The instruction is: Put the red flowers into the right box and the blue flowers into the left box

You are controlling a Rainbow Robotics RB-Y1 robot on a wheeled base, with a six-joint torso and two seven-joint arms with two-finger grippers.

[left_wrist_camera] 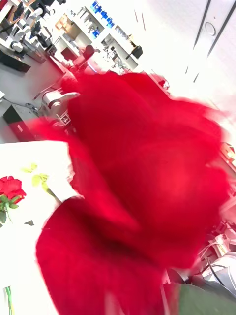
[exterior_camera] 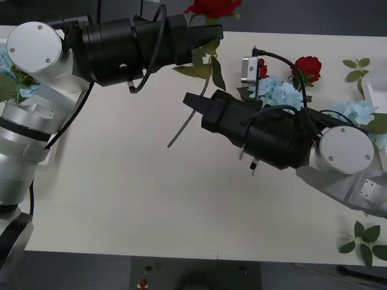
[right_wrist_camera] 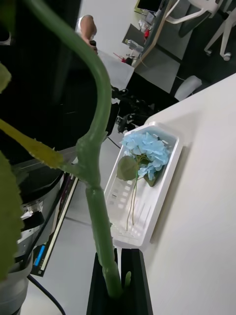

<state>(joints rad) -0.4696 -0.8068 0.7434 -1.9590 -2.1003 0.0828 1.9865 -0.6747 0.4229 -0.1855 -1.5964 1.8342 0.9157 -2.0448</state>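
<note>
Blue flowers (right_wrist_camera: 145, 147) in left box (right_wrist_camera: 162, 197), red flowers (exterior_camera: 308, 66) on table (exterior_camera: 121, 193)

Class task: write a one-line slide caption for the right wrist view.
Right claw shut on a green flower stem, with a blue flower lying in the left box beyond.

We see two arms with black cylindrical forearms (exterior_camera: 130, 48), white rounded joints with round grey caps (exterior_camera: 346, 151) carrying small screws, and black looping cables (exterior_camera: 151, 45).
</note>
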